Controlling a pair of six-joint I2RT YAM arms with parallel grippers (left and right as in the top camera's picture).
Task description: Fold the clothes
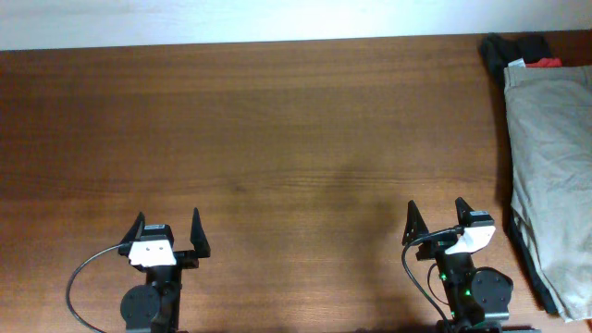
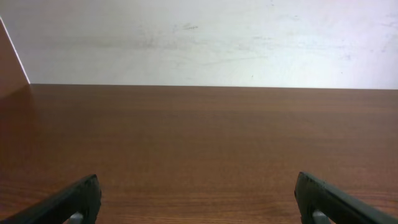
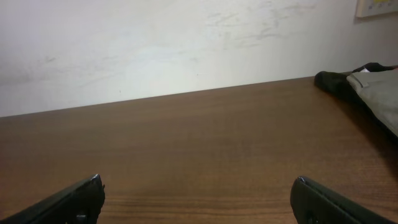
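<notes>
At the near edge of the bench [image 1: 277, 120] both arms sit raised and pulled in, wrists level, fingers pointing toward the far wall. My left tool [image 1: 167, 218] is spread wide with nothing between its fingers, and the right tool [image 1: 436, 205] is equally wide and empty. Each wrist view shows two dark fingertips at the bottom corners and bare wood ahead, with the clothes also showing at the upper right of the right view.

The clothes [image 1: 555, 166] lie along the right side of the bench, well apart from the left tool and off to the right of the right one. They run from the far corner down toward the near edge. I see a dark garment [image 1: 504, 48] under and behind them at the far end, with something red [image 1: 548, 62] showing there, too small for me to identify.

I judge the folding has not begun; this is the reach-and-fetch step. Next I would swing the right arm outward, pinch one layer of khaki near its inner edge without catching the dark cloth beneath, and drag it to mid-bench where both arms can spread it flat.
</notes>
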